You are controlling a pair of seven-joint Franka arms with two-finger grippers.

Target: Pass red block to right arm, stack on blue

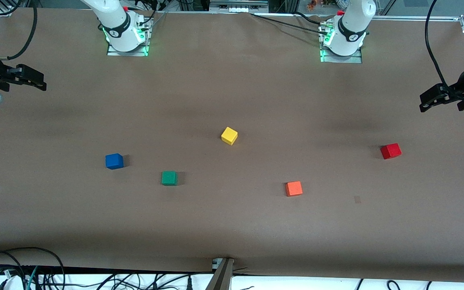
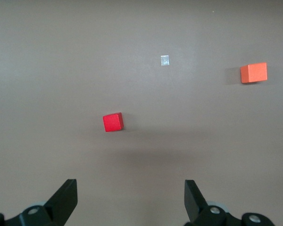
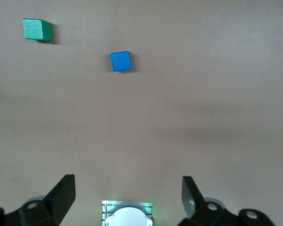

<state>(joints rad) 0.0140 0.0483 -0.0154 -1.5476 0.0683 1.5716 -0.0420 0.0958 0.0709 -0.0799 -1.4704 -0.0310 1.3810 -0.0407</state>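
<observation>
The red block (image 1: 390, 151) lies on the brown table toward the left arm's end; it also shows in the left wrist view (image 2: 113, 122). The blue cube (image 1: 114, 161) lies toward the right arm's end and shows in the right wrist view (image 3: 120, 61). My left gripper (image 1: 426, 102) hangs open and empty in the air over the table's edge at its own end, apart from the red block; its jaws stand wide in the left wrist view (image 2: 130, 186). My right gripper (image 1: 38, 82) hangs open and empty over its own end of the table, its jaws wide in the right wrist view (image 3: 128, 181).
A yellow cube (image 1: 229, 135) lies mid-table. A green cube (image 1: 169, 178) lies beside the blue one, nearer the front camera. An orange-red cube (image 1: 293, 188) lies nearer the camera than the red block. A small pale patch (image 1: 357, 199) marks the table near it. Cables run along the front edge.
</observation>
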